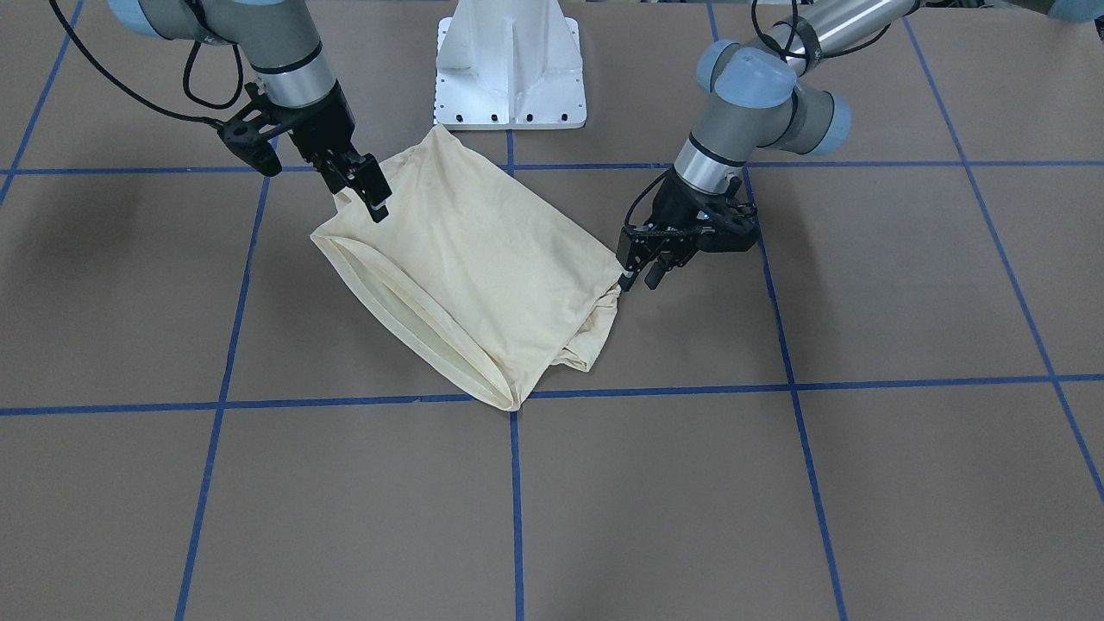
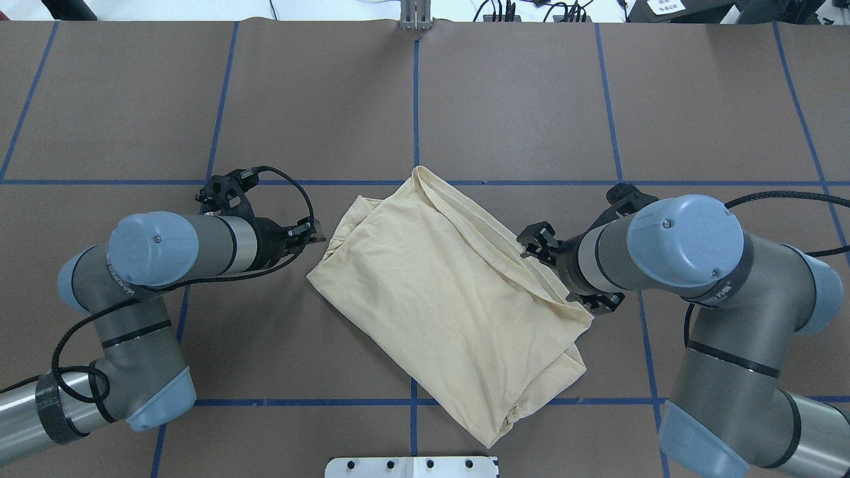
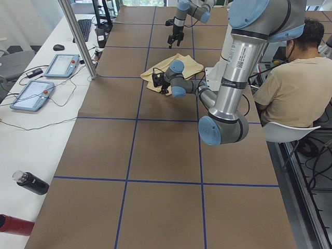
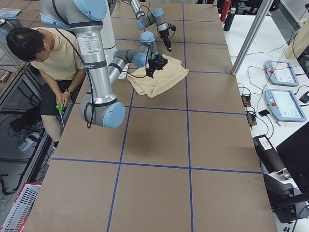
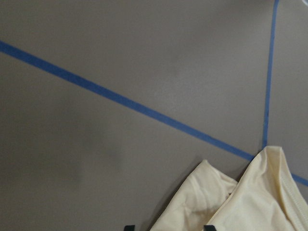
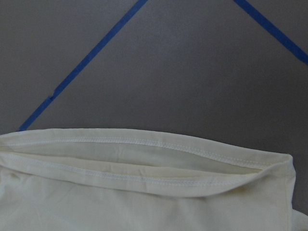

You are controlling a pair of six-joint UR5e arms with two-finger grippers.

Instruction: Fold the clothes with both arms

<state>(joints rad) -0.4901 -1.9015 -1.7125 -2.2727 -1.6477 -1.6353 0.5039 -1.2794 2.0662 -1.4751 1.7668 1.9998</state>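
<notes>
One T-shirt (image 2: 438,285) is counted on one surface (image 2: 133,99). One left arm (image 2: 212,242) and one right arm (image 2: 684,242) are counted, with one left claw (image 1: 642,278) and one right claw (image 1: 373,203). One person (image 3: 282,83) is seen.

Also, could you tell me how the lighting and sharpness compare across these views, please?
Exterior front-facing: even light, soft shadows on the table at the view's left. Overhead exterior: bright and sharp. Left wrist: dimmer, a faint shadow patch on the table. Right wrist: close up, the T-shirt hem stitching crisp.
</notes>
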